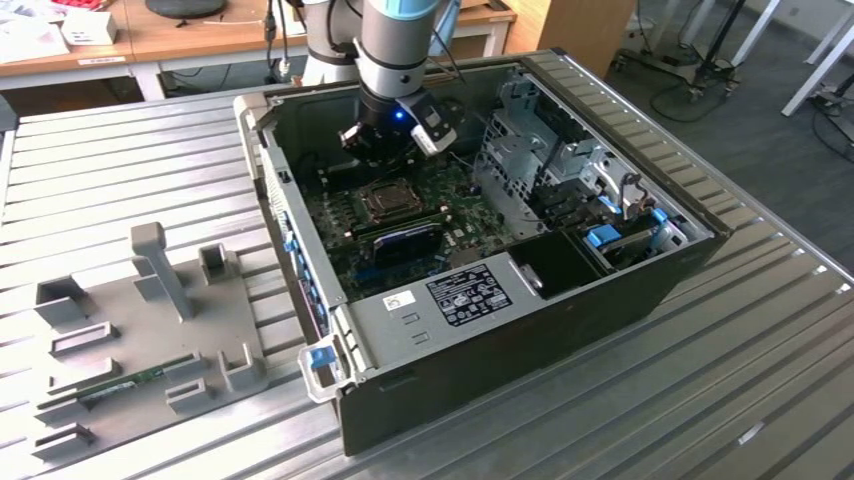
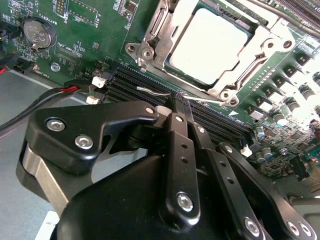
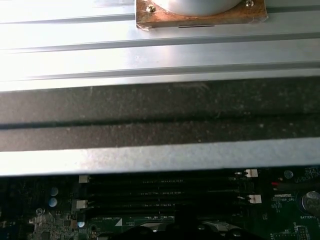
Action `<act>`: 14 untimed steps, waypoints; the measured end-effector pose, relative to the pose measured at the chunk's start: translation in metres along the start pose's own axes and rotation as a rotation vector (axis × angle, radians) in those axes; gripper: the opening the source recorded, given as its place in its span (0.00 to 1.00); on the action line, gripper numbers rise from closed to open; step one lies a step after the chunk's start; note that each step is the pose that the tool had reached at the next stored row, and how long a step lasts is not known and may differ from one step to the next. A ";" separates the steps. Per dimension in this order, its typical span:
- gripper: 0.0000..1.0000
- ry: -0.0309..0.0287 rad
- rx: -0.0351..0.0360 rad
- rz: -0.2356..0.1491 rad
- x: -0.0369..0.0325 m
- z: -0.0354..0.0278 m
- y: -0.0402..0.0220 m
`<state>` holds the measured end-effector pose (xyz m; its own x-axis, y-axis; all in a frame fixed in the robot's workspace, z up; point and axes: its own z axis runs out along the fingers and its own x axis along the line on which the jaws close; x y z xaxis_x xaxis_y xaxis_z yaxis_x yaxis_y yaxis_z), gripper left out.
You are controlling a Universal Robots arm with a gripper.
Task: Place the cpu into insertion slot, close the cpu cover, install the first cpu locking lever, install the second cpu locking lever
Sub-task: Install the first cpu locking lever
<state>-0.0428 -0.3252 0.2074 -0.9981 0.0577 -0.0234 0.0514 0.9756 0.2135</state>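
The cpu (image 2: 210, 45), a flat silver-grey square chip, lies past the black gripper (image 2: 178, 100), whose fingers are pressed together at a thin wire locking lever (image 2: 150, 91) by long black memory slots (image 2: 130, 82). It sits in the dark-framed insertion slot (image 1: 363, 200) under the lowered silver cpu cover (image 2: 262, 52).

You have a black printed label (image 1: 469, 293) on the computer case (image 1: 400, 340), white lettering on the motherboard (image 2: 95, 35) by the coin battery (image 2: 39, 34), the label not readable, the lettering reading "BATTERY".

cpu (image 2: 210, 45) sits flat in the slot (image 1: 388, 201), silver top showing through the window of the cover (image 2: 159, 25), which lies closed.
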 end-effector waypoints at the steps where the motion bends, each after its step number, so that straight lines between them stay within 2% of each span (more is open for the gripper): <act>1: 0.10 0.0000 0.0001 0.000 0.0000 0.0000 0.0001; 14: 0.10 0.0000 0.0000 0.000 -0.0009 0.0001 0.0005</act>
<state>-0.0419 -0.3247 0.2074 -0.9981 0.0578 -0.0234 0.0515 0.9756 0.2135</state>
